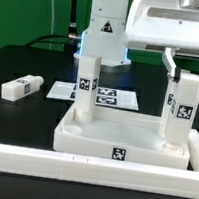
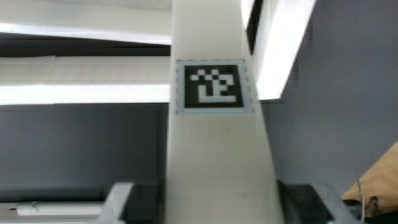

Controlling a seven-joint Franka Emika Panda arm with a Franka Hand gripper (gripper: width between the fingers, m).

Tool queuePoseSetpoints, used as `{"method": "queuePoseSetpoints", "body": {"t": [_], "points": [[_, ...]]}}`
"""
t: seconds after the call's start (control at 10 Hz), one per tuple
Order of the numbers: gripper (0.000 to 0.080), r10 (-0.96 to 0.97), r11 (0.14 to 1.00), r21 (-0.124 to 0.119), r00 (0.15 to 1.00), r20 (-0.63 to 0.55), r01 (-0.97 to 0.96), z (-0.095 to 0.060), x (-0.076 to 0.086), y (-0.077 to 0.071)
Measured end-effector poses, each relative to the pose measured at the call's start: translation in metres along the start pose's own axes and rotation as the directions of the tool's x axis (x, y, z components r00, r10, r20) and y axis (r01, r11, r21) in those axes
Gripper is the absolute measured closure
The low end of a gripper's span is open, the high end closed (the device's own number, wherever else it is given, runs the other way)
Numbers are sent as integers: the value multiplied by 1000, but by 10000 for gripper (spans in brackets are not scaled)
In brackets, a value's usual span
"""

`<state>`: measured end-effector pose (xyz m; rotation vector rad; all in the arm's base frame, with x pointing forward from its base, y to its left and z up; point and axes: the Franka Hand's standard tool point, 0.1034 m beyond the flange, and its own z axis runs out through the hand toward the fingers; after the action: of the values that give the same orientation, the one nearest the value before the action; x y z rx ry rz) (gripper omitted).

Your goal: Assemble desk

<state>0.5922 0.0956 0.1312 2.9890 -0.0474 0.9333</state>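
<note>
**Legs crowded two corners; middle open**

On the desk top (image 1: 87, 141), one leg (image 1: 86, 86) stood upright at the back corner toward the exterior view's left. A second leg (image 1: 179, 112) stood at the corner toward the exterior view's right, with the gripper (image 1: 187, 74) clamped on its upper end and filling the space above. Between them the desk top's recessed middle lay bare, reachable from above. The long rail (image 1: 79, 168) barred a low approach to the desk top's front. Behind the desk top lay the flat marker board (image 1: 113, 95) and the robot base (image 1: 101, 32). To its exterior-view left a loose leg (image 1: 21, 88) lay on the black table (image 1: 30, 114).
</note>
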Motion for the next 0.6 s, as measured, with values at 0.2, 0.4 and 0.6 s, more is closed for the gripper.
{"method": "queuePoseSetpoints", "body": {"t": [0.2,0.4,0.6], "points": [[509,-3,1000,-4,1000,4,3,3,-4,1],[509,-9,1000,-11,1000,-17,9,5,-4,2],[509,-9,1000,-13,1000,-23,9,6,-4,2]]}}
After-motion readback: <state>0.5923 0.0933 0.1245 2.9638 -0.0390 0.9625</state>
